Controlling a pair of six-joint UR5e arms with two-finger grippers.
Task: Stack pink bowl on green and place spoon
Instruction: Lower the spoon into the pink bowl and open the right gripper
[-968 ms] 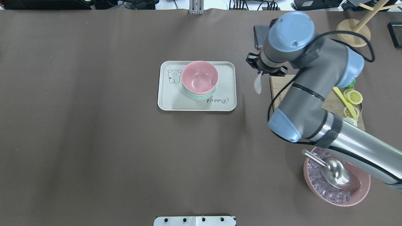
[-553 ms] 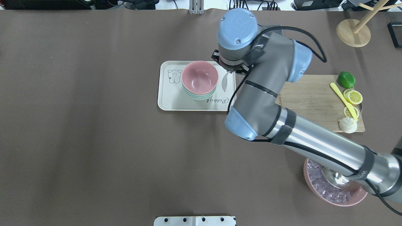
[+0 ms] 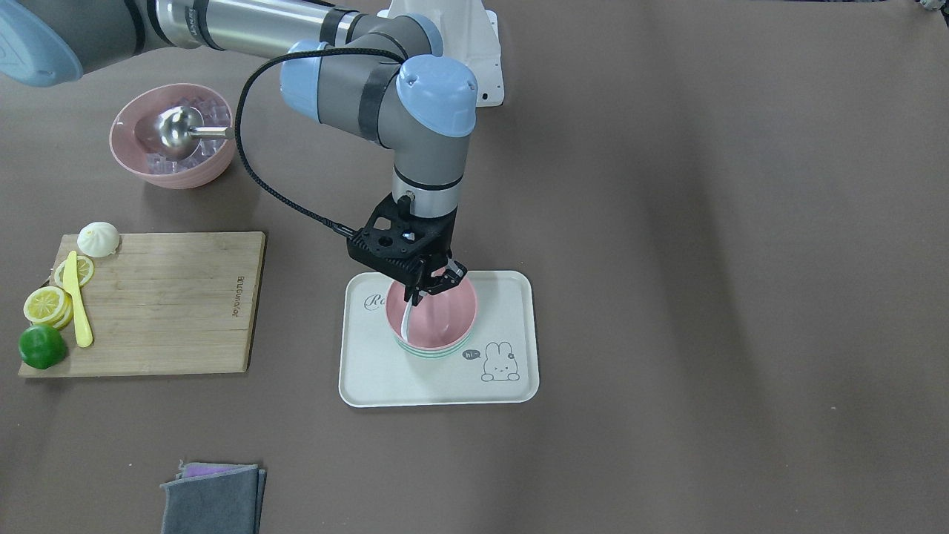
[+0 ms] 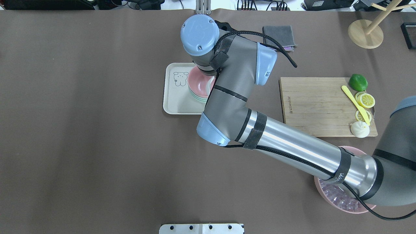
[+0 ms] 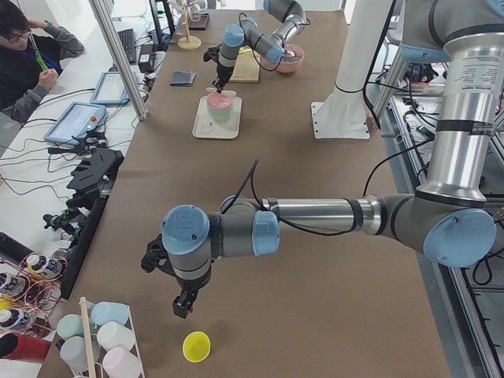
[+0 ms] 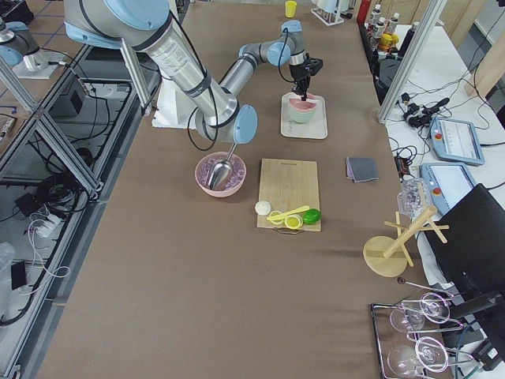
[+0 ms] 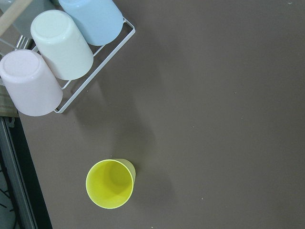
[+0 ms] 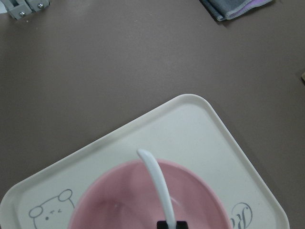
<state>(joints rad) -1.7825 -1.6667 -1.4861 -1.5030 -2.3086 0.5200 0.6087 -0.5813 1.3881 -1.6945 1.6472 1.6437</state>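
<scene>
The pink bowl [image 3: 442, 313] sits nested on the green bowl [image 3: 430, 354] on a cream tray [image 3: 445, 382]. My right gripper [image 3: 428, 291] hangs just over the pink bowl and is shut on the handle of a white spoon [image 3: 406, 322], which slopes down into the bowl. In the right wrist view the spoon [image 8: 157, 183] points out over the pink bowl [image 8: 114, 205]. In the overhead view my right arm hides most of the bowls [image 4: 198, 86] and the gripper. My left gripper [image 5: 183, 303] is far off above a yellow cup [image 7: 110, 183]; I cannot tell whether it is open or shut.
A wooden cutting board [image 3: 170, 304] with a lime, lemon slices, a yellow knife and a bun lies beside the tray. A pink bowl of ice with a metal scoop [image 3: 174, 137] stands near the robot base. A grey cloth [image 3: 211, 497] lies at the far edge. A cup rack [image 7: 62, 52] stands by the yellow cup.
My right arm has swung left with the spoon, from beside the cutting board to above the stacked bowls on the tray. The bowls and tray have not moved.
</scene>
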